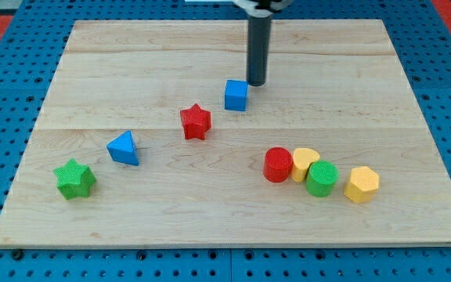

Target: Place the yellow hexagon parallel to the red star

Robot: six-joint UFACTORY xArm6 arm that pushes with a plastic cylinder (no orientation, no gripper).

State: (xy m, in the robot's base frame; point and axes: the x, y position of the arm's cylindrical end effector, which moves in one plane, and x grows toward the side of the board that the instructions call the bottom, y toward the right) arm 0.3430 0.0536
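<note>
The yellow hexagon (361, 184) sits at the view's lower right, at the right end of a row of blocks. The red star (196, 121) lies near the board's middle, far to the hexagon's upper left. My tip (256, 83) is at the view's upper middle, just to the upper right of a blue cube (236, 95), close to it or touching it. The tip is well away from the yellow hexagon.
A red cylinder (277, 164), a yellow heart (304, 164) and a green cylinder (321, 178) stand in a row left of the hexagon. A blue triangle (123, 148) and a green star (74, 179) lie at the left. The wooden board (233, 227) ends near the view's bottom.
</note>
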